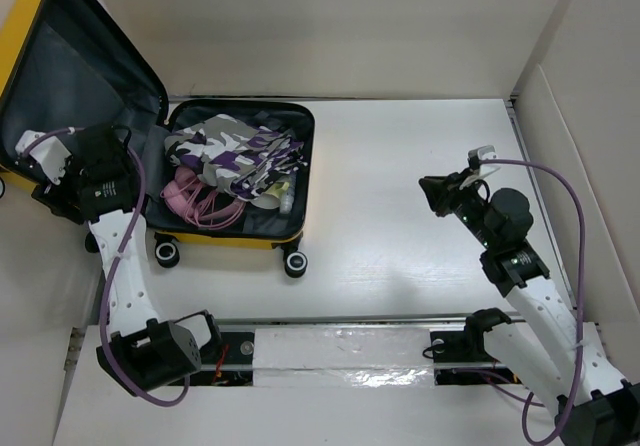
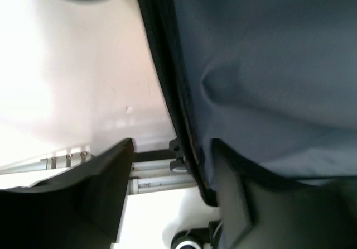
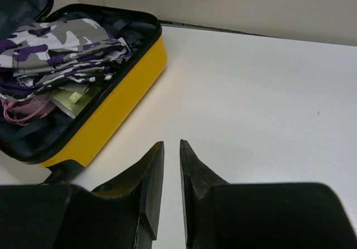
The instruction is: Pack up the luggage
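Your white table (image 1: pixel 420 166) carries the luggage (image 1: pixel 85 61) at its far left. The yellow shell lies flat on its back and the grey-lined lid stands open to the left. In the shell you see a white, purple and black camouflage cloth (image 1: pixel 235 146) lying over some pink straps (image 1: pixel 195 201). Your left gripper (image 2: pixel 172 143) sits at the lid. Its jaws are about half open, the lid's dark rim runs between them, and a gap shows on one side, so it grips nothing. Your right gripper (image 3: pixel 170 144) hangs over bare table well right of the case, its fingers nearly together and holding nothing. Two black wheels (image 1: pixel 295 263) face you.
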You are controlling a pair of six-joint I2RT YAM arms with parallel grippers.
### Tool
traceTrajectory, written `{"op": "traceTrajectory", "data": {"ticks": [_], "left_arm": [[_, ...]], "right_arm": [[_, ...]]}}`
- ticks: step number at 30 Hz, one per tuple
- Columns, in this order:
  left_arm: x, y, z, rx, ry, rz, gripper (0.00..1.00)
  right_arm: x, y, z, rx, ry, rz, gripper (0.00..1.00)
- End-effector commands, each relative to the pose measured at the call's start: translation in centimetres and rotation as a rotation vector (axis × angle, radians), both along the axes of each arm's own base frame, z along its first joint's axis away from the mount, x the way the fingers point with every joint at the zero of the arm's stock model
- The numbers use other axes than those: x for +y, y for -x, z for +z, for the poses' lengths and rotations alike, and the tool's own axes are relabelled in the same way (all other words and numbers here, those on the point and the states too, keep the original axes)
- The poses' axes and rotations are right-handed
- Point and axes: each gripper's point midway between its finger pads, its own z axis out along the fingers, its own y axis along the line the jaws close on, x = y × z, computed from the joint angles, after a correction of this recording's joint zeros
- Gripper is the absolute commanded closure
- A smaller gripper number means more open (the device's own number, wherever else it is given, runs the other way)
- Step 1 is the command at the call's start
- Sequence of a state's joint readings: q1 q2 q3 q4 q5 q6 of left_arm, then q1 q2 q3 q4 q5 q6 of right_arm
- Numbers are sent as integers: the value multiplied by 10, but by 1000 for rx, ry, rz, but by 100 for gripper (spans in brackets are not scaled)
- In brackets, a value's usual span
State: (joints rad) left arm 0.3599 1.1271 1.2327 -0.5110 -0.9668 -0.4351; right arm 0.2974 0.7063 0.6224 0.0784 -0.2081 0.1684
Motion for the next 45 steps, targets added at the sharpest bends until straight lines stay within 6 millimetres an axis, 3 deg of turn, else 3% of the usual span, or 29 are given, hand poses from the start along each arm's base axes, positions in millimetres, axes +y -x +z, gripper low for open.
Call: {"op": "traceTrajectory", "data": {"ticks": [1,4,6,11,14,15,17,20,21,22,23,24,26,30,31,33,34,36,37,39,40,42,43,45], "left_arm": [[6,-3,30,-42,-53,19,50],[7,-8,27,-46,-47,7,65],[8,-11,25,-43,-51,3,70],[7,-19,25,-38,-43,-30,100],[-9,-35,36,-53,-66,-120,100],[-26,-48,35,-38,-78,-193,100],[-43,-54,46,-7,-147,-251,100],[-83,-62,46,112,-243,-319,100],[-94,-64,36,170,-269,-348,100],[-117,-65,38,188,-304,-384,100],[-127,-64,45,183,-335,-417,100],[-138,-65,40,200,-349,-461,100],[-167,-64,42,184,-360,-564,100],[-199,-71,39,165,-281,-819,100],[-220,-80,35,142,-236,-981,100],[-249,-81,27,174,-179,-1200,79],[-282,-81,23,155,-125,-1399,54],[-311,-68,17,163,-53,-1592,37],[-341,-58,24,124,3,-1768,30],[-366,-41,17,159,103,-1925,29],[-392,-23,24,130,175,-2089,32],[-415,0,19,170,314,-2247,32],[-434,19,27,151,391,-2400,35],[-445,40,35,137,449,-2534,39]], "right_arm": [[8,2,24,-64,2,40,76],[5,-2,23,-60,8,19,76],[1,-3,21,-57,8,-3,76],[-2,-2,24,-64,6,-20,76],[-2,-4,22,-60,7,-21,75],[-2,-3,23,-60,5,-21,75],[-1,-5,22,-58,8,-21,75],[-1,-7,19,-48,8,-23,75],[-1,-7,19,-47,10,-23,75],[-1,-8,18,-44,11,-23,75],[-1,-8,17,-43,11,-26,75],[-2,-9,17,-43,11,-30,75],[-2,-9,17,-40,12,-33,75],[-3,-9,17,-40,12,-41,75],[-3,-9,16,-37,13,-41,75],[-4,-10,16,-37,13,-44,75],[-4,-10,16,-37,13,-45,75],[-2,-9,15,-34,14,-42,75],[-2,-9,14,-31,15,-42,75],[-4,-10,15,-34,14,-51,75],[-4,-10,14,-32,13,-55,75],[-4,-11,14,-30,13,-58,74],[-4,-11,14,-30,13,-58,74],[-5,-11,13,-27,15,-64,74]]}}
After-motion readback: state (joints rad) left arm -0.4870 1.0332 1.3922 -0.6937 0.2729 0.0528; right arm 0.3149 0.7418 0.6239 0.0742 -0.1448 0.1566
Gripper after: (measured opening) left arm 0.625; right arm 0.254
